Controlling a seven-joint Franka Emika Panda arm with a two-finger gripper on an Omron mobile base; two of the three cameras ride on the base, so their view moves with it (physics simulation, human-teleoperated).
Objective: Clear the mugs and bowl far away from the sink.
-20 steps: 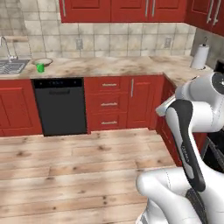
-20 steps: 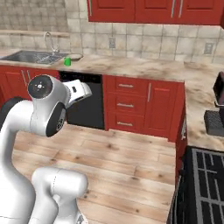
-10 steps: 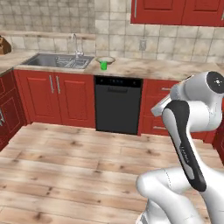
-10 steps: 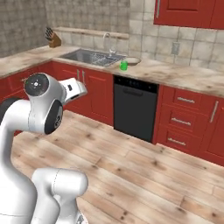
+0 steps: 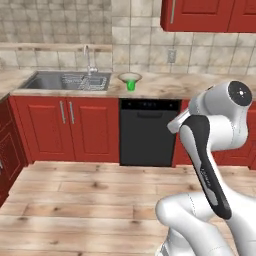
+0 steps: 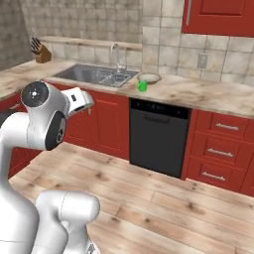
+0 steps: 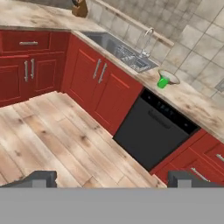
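Across the wooden floor, on the counter (image 5: pixel 165 89) just right of the sink (image 5: pixel 67 81), the green mug (image 5: pixel 131 85) stands against the bowl (image 5: pixel 129 77), so drive close and square up before lowering the spread, empty pincer (image 7: pixel 111 178).

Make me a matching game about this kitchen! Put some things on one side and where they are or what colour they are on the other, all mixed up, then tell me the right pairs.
Things:
1. green mug
2. bowl
3. knife block
4. dishwasher

Descriptions:
A. black, set under the counter between red cabinets
B. brown, in the far corner of the counter, past the sink
C. small and bright, standing just in front of the bowl
D. wide, shallow and tan-rimmed, on the counter right of the sink

Right pairs: 1-C, 2-D, 3-B, 4-A
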